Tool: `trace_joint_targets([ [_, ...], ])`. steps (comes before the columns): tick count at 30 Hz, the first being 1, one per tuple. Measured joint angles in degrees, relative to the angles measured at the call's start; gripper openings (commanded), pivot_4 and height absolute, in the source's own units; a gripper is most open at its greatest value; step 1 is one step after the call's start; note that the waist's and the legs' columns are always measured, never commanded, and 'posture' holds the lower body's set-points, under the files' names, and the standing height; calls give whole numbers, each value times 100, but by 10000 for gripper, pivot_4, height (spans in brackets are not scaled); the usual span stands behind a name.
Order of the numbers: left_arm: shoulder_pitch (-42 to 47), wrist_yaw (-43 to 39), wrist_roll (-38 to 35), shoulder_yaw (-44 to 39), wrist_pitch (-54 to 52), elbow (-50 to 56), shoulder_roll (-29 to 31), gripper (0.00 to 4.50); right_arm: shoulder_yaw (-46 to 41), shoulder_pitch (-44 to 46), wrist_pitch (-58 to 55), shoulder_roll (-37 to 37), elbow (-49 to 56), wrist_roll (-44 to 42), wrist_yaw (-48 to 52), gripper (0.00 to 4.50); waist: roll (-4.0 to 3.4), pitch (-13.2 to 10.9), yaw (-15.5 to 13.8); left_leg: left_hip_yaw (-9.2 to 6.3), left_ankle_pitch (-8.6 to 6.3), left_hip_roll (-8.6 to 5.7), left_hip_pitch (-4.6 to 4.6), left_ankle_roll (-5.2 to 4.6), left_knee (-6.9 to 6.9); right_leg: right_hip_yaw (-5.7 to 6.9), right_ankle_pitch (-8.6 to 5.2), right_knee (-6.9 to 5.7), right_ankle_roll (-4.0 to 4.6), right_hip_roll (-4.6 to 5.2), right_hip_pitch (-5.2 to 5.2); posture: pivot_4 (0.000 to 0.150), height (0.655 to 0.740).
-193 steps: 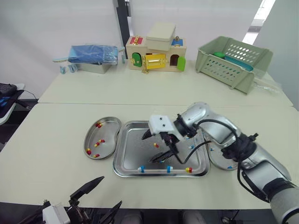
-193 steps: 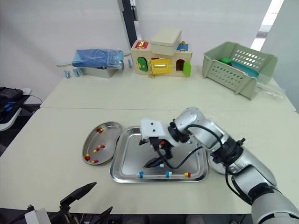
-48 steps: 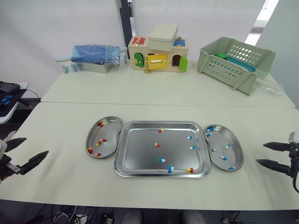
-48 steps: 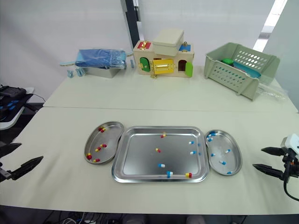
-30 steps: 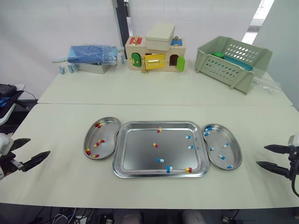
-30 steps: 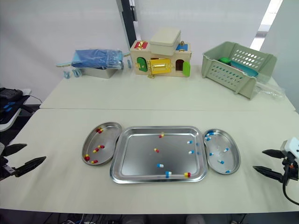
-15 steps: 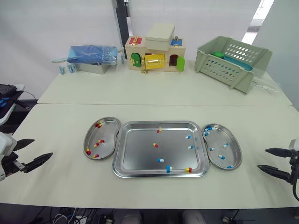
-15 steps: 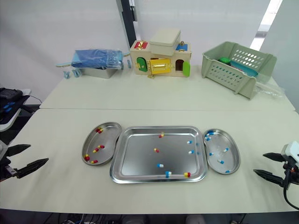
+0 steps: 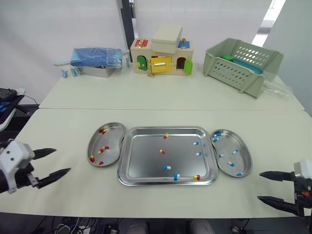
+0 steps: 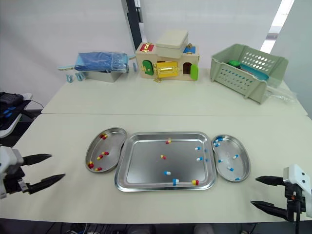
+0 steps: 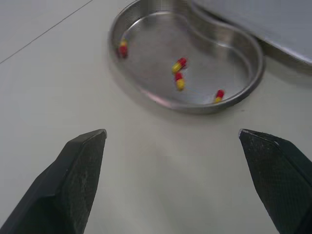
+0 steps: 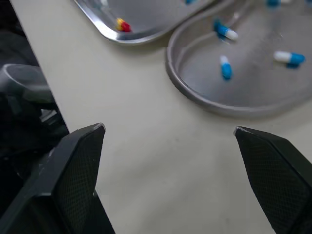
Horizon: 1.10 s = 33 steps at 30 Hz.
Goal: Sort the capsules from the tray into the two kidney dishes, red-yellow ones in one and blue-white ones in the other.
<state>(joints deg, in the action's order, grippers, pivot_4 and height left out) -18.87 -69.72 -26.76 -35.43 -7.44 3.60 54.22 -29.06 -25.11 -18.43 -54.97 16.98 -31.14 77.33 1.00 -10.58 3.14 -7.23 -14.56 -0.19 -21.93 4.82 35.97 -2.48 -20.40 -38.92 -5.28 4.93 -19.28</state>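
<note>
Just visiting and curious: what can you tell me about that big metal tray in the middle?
The tray is a shiny, steel-looking rectangle with rounded corners and a raised rim, lying flat on the table. Red-yellow capsules and blue-white capsules are scattered inside. The left kidney dish and right kidney dish sit close against its short sides.

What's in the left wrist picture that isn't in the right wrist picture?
Just in the left wrist view: the left kidney dish holding four red-yellow capsules, seen past the open left gripper. Just in the right wrist view: the right kidney dish holding blue-white capsules, a lone red-yellow capsule in a corner of the tray, and the open right gripper. In both: an edge of the tray and the cream table.
</note>
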Motion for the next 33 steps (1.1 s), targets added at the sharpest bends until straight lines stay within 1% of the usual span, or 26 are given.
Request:
trace_joint_targets([
  [4,-298,-88,-263,8,74,775,-502,45000,142,137,-177,-3,458,-169,-45,44734,5,1,-27,-3,0,0,-1,0,3,4,0,0,0,0,2,1500,7400],
  [5,-475,-100,-347,2,121,1025,-682,45000,213,293,-253,-19,571,-203,-105,44734,4,2,-10,6,0,-1,1,0,3,-5,1,2,-1,2,3,1500,7400],
  [6,-676,-127,-473,61,225,1396,-1008,45000,355,583,-375,-39,770,-302,-203,44734,4,2,10,14,0,-1,3,0,5,-12,2,4,-2,4,2,1500,7400],
  [8,-902,-170,-563,187,384,1710,-1324,45000,546,920,-541,-118,1013,-421,-330,44734,6,2,-1,7,0,1,2,0,5,-4,2,4,-2,2,3,1500,7400],
  [10,-1287,-240,-621,389,746,1986,-1874,45000,905,1512,-1008,-335,1330,-571,-636,44734,6,2,-3,7,0,-1,2,0,6,-5,2,5,-2,2,3,1500,7400],
  [12,-1441,-322,-615,615,1131,2057,-2284,45000,1256,2017,-1521,-520,1579,-732,-916,44734,8,2,-45,0,0,-2,-2,0,9,2,2,5,-1,2,4,1500,7400],
  [14,-1594,-304,-593,854,1509,2131,-2694,45000,1703,2775,-2135,-612,1853,-1016,-1267,44734,12,4,-107,-3,0,-2,-4,0,11,4,2,7,-1,2,3,1500,7400],
  [17,-1947,-270,-499,1128,1937,2244,-3074,45000,2296,3630,-2627,-578,2084,-1129,-1618,44734,17,4,-137,-5,-1,-5,-13,1,9,7,2,20,-1,3,2,1500,7400],
  [21,-2105,-95,-338,1500,2457,2292,-3447,45000,3312,4842,-3312,-108,2062,-1033,-2143,44734,19,3,-141,-14,-1,-6,-15,1,9,13,2,21,-1,3,1,1500,7400],
  [25,-2198,256,-212,1839,2855,2328,-3817,45000,4341,5841,-3668,591,1652,-538,-2596,44734,19,4,-124,-14,-1,-7,-17,1,9,11,2,23,-2,3,-2,1500,7400],
  [27,-2288,457,-104,2069,3070,2335,-4064,45000,4809,6194,-3713,885,1347,-195,-2705,44734,19,4,-113,-15,-1,-7,-18,1,9,11,2,20,-2,4,-4,1500,7400],
  [31,-2492,746,93,2414,3439,2347,-4192,45000,5526,6634,-3874,1322,956,197,-2761,44734,17,4,-65,-7,-3,-9,-28,-2,8,2,2,25,-2,6,-17,1500,7400],
  [33,-2589,837,167,2587,3616,2345,-4227,45000,5772,6867,-4042,1503,872,319,-2766,44734,16,4,-24,-5,-3,-11,-53,-3,9,0,4,24,-4,8,-43,1500,7400],
])
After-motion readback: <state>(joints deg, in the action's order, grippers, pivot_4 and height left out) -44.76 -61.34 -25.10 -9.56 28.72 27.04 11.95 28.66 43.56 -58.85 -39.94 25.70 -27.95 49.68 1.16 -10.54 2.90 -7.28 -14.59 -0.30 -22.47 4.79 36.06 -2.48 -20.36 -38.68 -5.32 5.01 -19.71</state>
